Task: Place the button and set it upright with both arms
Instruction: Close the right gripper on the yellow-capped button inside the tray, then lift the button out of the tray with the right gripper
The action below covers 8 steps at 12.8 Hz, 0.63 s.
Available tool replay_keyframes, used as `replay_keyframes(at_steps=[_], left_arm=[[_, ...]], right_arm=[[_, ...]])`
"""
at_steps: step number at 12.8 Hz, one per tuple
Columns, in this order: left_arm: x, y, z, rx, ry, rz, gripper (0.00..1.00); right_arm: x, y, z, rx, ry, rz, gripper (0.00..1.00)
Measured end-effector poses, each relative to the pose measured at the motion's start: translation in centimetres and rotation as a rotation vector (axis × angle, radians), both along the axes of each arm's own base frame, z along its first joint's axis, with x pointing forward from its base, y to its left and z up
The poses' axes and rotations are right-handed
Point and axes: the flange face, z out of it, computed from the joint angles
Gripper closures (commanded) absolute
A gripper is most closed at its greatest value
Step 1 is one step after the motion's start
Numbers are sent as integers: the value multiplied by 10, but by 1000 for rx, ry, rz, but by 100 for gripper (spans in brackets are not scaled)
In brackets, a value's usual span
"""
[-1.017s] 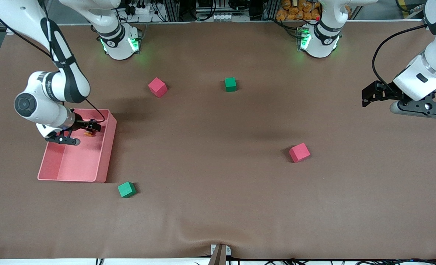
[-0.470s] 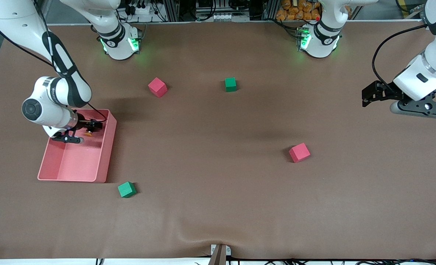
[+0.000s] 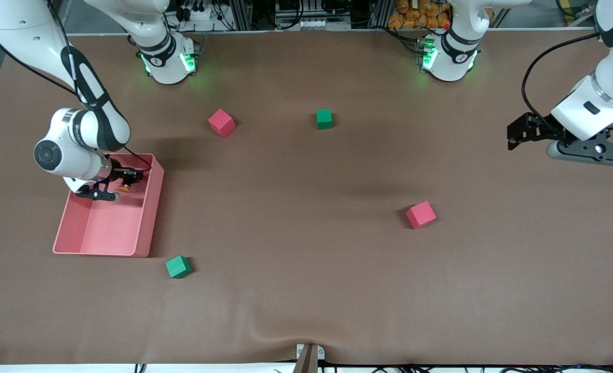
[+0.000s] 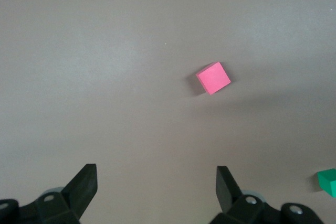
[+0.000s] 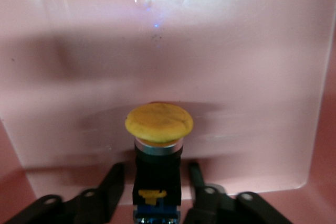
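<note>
The right gripper [image 5: 152, 190] is closing its black fingers [image 5: 113, 182] on the black body of the small orange-capped cylindrical push-button [image 3: 125, 187] inside the shallow pink plastic tray [image 3: 107, 243]. The smooth round body is liable to twist or slip between narrow pads. The left gripper [image 4: 156, 182] is waiting wide open over the matte brown table cover [image 3: 306, 259].
</note>
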Motion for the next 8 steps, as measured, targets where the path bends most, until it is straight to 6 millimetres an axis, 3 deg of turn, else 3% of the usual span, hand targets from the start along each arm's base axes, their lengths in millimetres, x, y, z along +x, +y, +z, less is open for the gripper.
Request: replay_keyframes(at_steps=[4,8], left_arm=[[3,-5,2,-2,-6,-8,0],[5,-6,1,-2,-6,-10,0]], right_arm=[[9,1,15,2,-46,39,100],[32,-1,76,8,-91,118,100]])
